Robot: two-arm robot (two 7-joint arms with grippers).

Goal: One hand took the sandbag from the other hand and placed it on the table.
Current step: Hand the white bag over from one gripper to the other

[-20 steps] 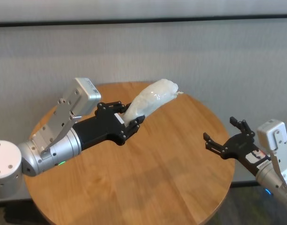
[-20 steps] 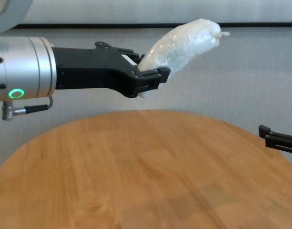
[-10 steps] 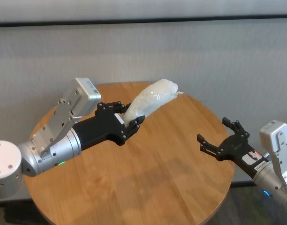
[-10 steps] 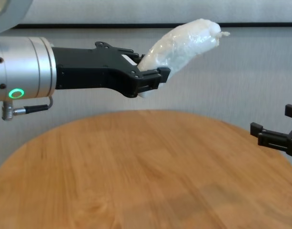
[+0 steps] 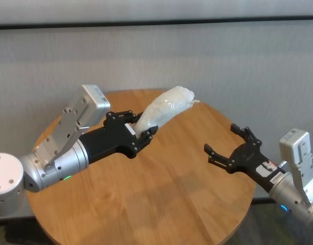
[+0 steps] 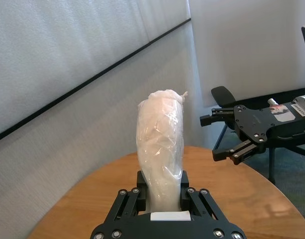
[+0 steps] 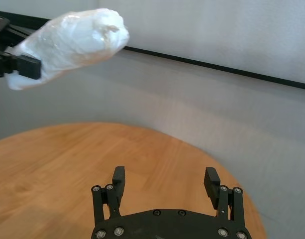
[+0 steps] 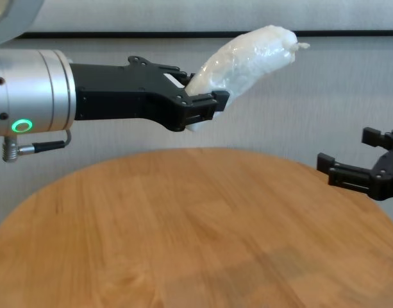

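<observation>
Sandbag [image 5: 164,109] sits clamped at its lower end in my left gripper [image 5: 137,131], held up above the table [image 5: 161,199]. My right gripper [image 5: 229,145] hovers over the table's right edge, jaws spread apart, well clear of the sandbag.

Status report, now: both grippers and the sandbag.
Left gripper shut on sandbag, held above table. Right gripper open, short of the bag. Nothing between them.
</observation>
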